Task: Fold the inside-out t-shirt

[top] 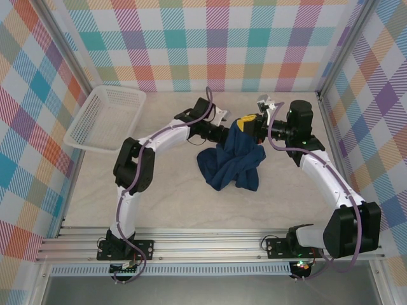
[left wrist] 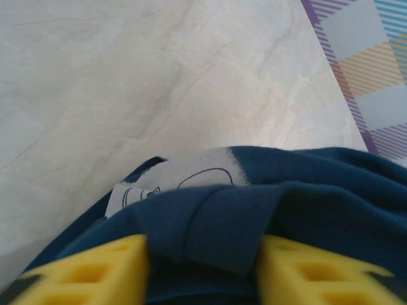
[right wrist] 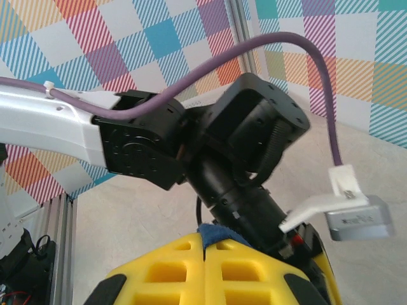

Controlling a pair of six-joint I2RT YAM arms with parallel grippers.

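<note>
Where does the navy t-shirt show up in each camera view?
Top external: t-shirt bunched at centre.
Left wrist: across the lower half, a fold between the yellow fingers.
Right wrist: a blue sliver above the closed yellow fingertips.
Shared landmark: the beige tabletop.

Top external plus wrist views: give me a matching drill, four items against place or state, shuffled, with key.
Items
1. t-shirt
2. basket
3. left gripper
4. right gripper

Place or state
A. at the far-left side of the table
B. yellow fingers pressed together, blue cloth peeking out at the tips
C. bunched in a heap mid-table
D. a navy fold sits between its two fingers

Pairs: 1-C, 2-A, 3-D, 4-B
</note>
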